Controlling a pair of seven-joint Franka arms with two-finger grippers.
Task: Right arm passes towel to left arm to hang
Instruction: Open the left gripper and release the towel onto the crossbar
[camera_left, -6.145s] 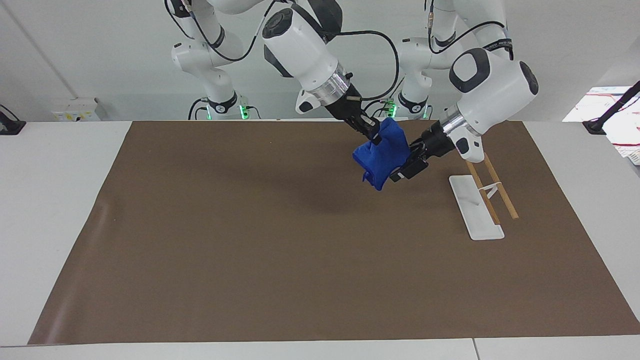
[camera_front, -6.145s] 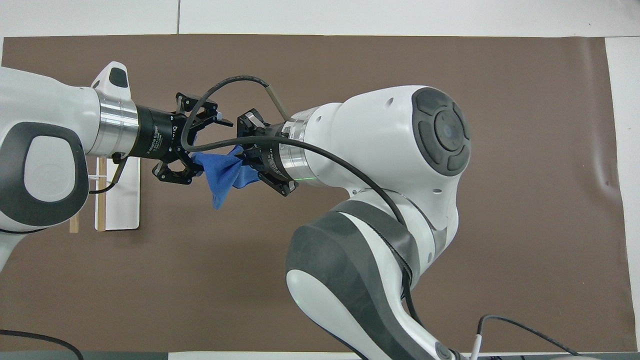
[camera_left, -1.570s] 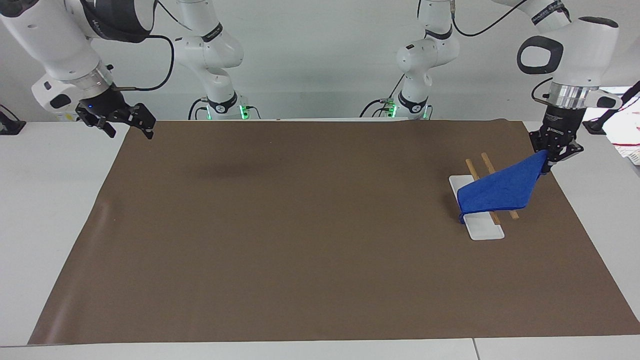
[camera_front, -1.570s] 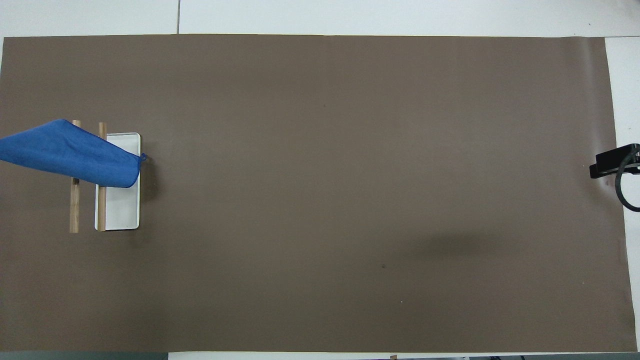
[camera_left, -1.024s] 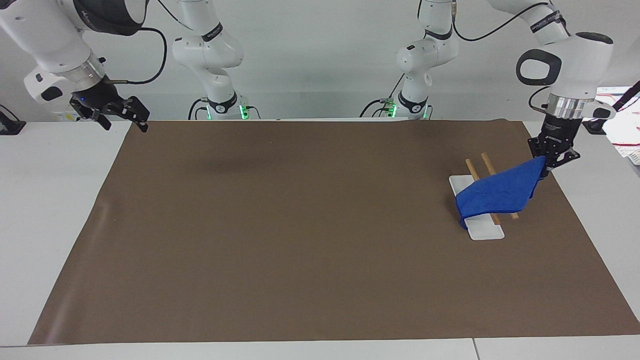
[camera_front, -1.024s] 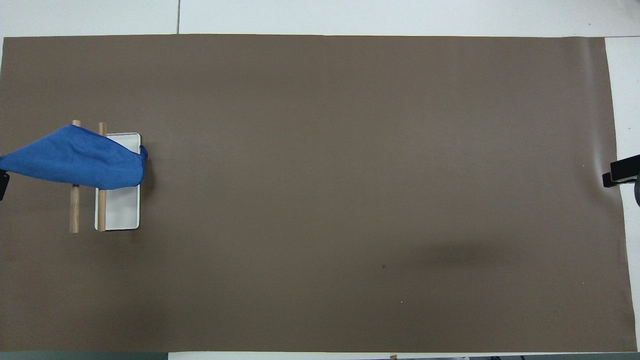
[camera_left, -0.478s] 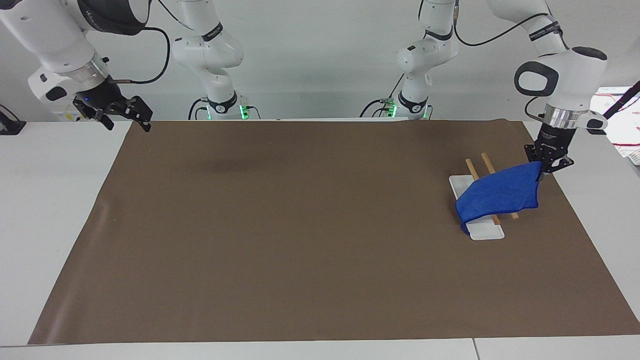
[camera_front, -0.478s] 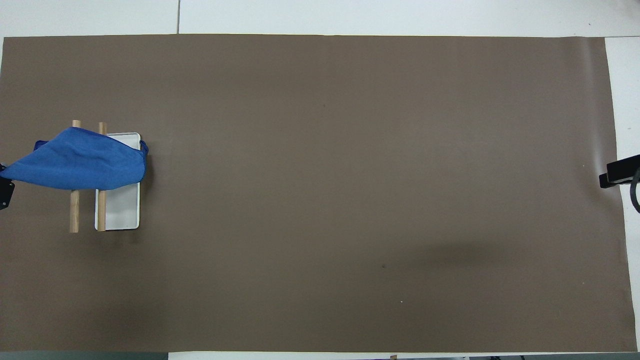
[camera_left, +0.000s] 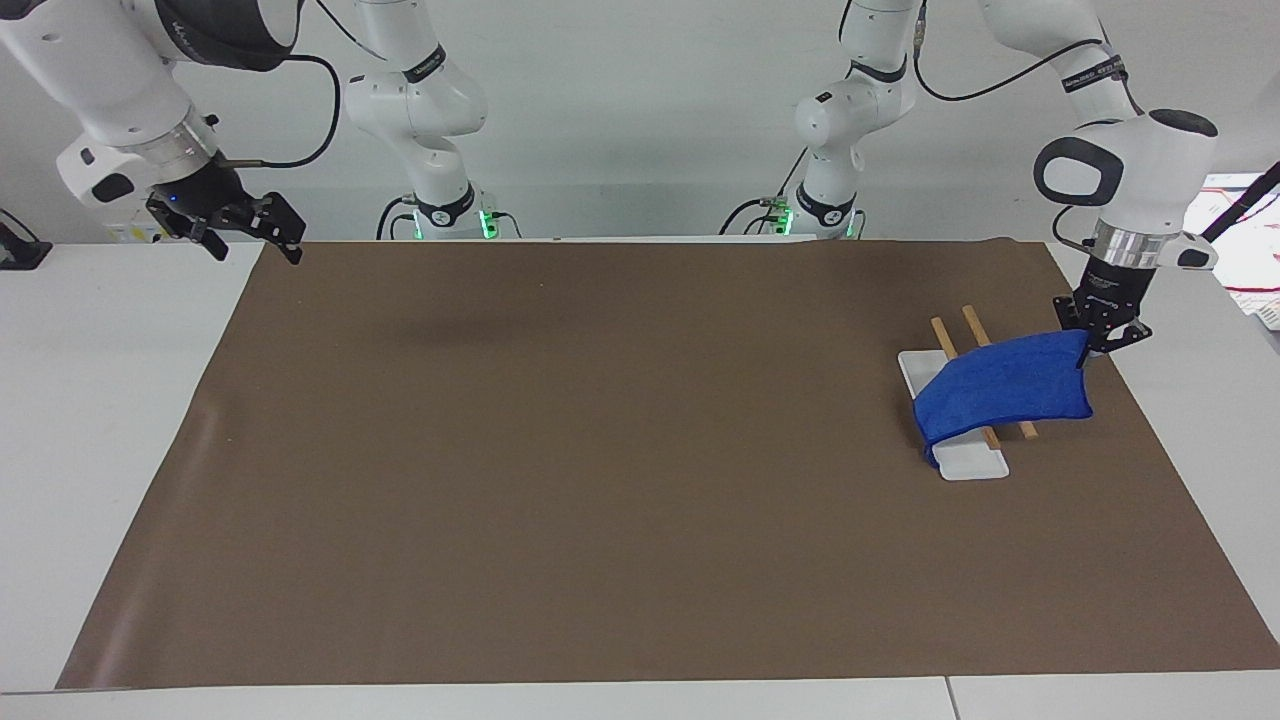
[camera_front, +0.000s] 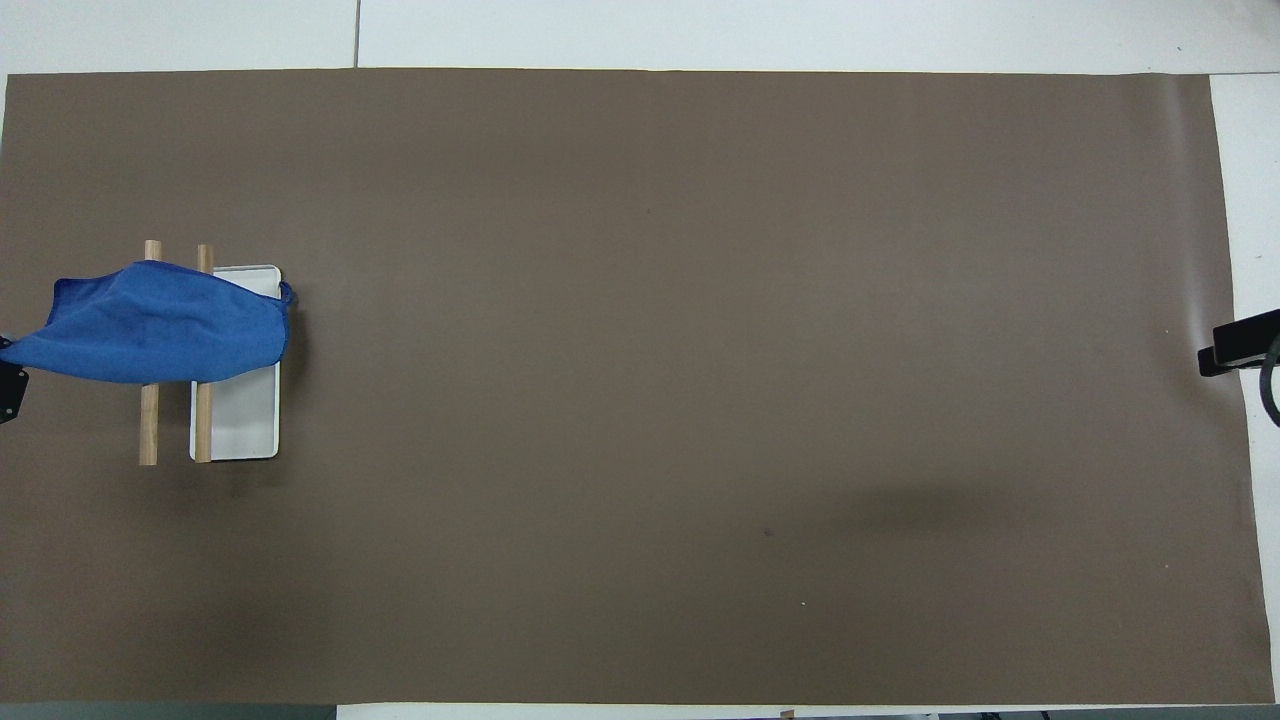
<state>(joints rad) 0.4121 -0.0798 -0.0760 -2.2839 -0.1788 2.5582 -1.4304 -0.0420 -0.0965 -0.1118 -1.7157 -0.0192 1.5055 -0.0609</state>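
Note:
The royal-blue towel (camera_left: 1005, 393) lies draped across the two wooden bars (camera_left: 982, 331) of the rack and over its white base (camera_left: 965, 462); it also shows in the overhead view (camera_front: 160, 325). My left gripper (camera_left: 1092, 348) is shut on the towel's corner at the left arm's end of the rack; only its edge shows in the overhead view (camera_front: 8, 390). My right gripper (camera_left: 255, 238), with its blue light, is open and empty in the air over the mat's corner at the right arm's end; a part of it shows in the overhead view (camera_front: 1238, 344).
A brown mat (camera_left: 640, 470) covers most of the white table (camera_left: 110, 400). Papers and a black clamp (camera_left: 1235, 225) sit at the left arm's end of the table.
My left gripper has come down and toward the rack, so the towel has slackened and settled lower over the two bars. The right arm has moved far over to its own end.

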